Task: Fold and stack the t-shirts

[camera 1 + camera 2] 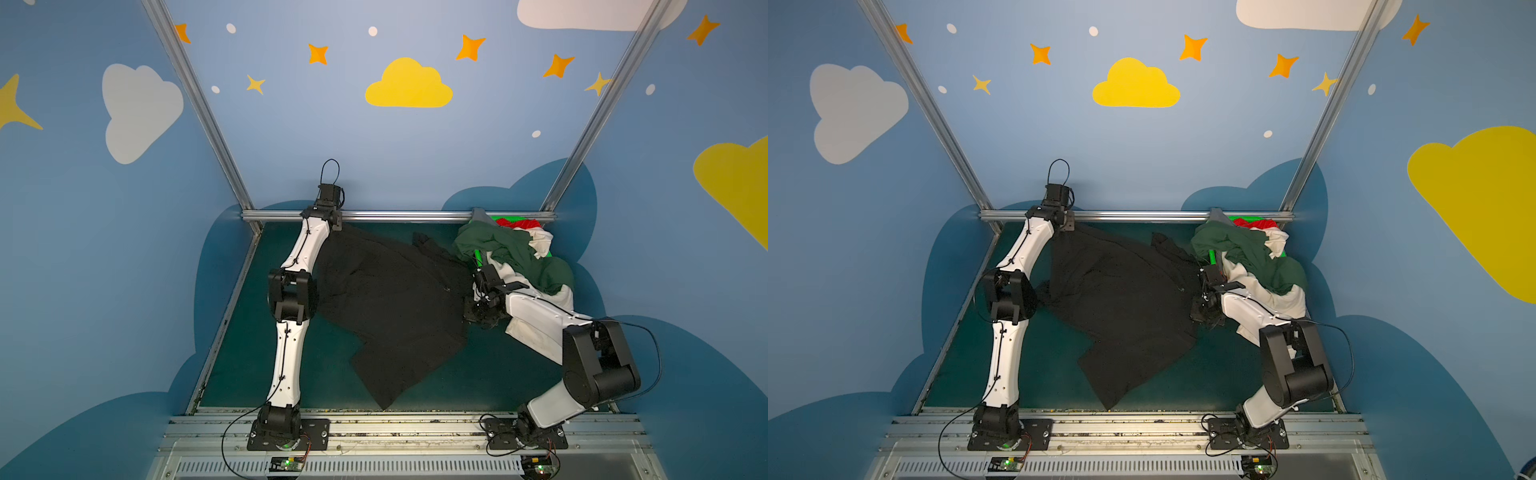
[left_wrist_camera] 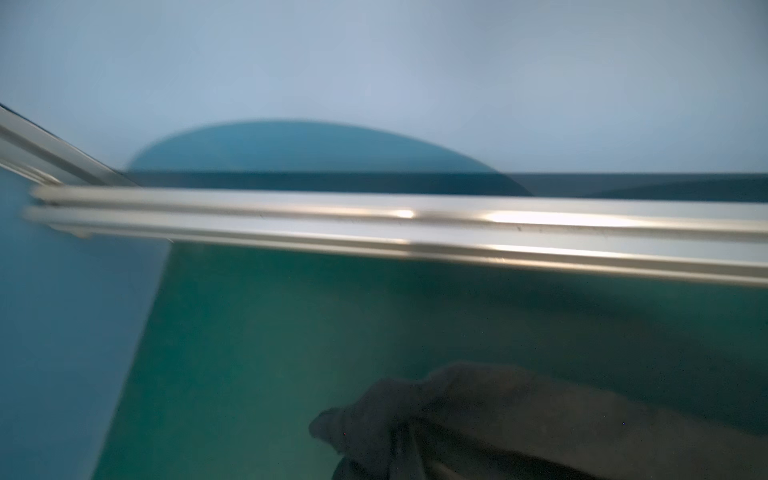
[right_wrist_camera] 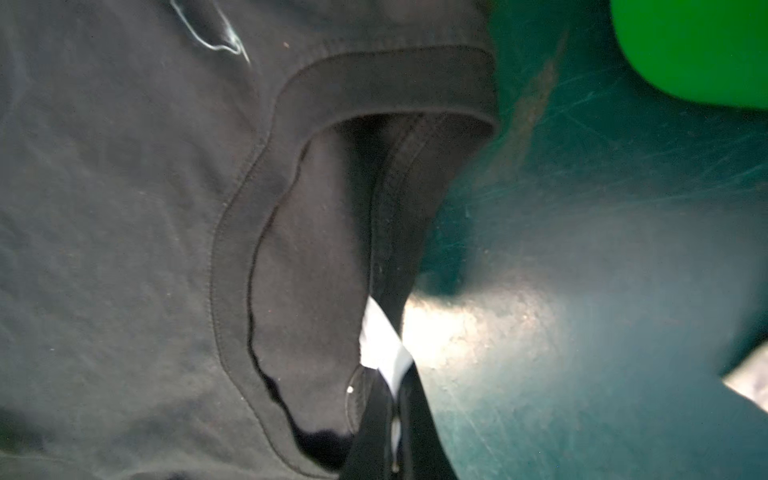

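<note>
A large black t-shirt (image 1: 395, 299) (image 1: 1125, 299) lies spread and creased over the dark green table in both top views. My left gripper (image 1: 334, 226) (image 1: 1068, 226) reaches to the far left corner by the back rail, shut on a bunched corner of the black t-shirt (image 2: 457, 415), which hides its fingertips. At the shirt's right edge my right gripper (image 1: 473, 313) (image 3: 395, 436) is shut on the neck band beside its white label (image 3: 382, 345). Dark green (image 1: 511, 249), white (image 1: 540, 241) and red (image 1: 519, 223) t-shirts are heaped at the back right.
The heap spills over a bright green plastic basket (image 1: 478, 254) (image 3: 698, 50) in the back right corner. White cloth (image 1: 536, 332) hangs down under my right forearm. An aluminium rail (image 1: 399, 216) (image 2: 415, 224) bounds the table's far edge, with blue walls on all sides.
</note>
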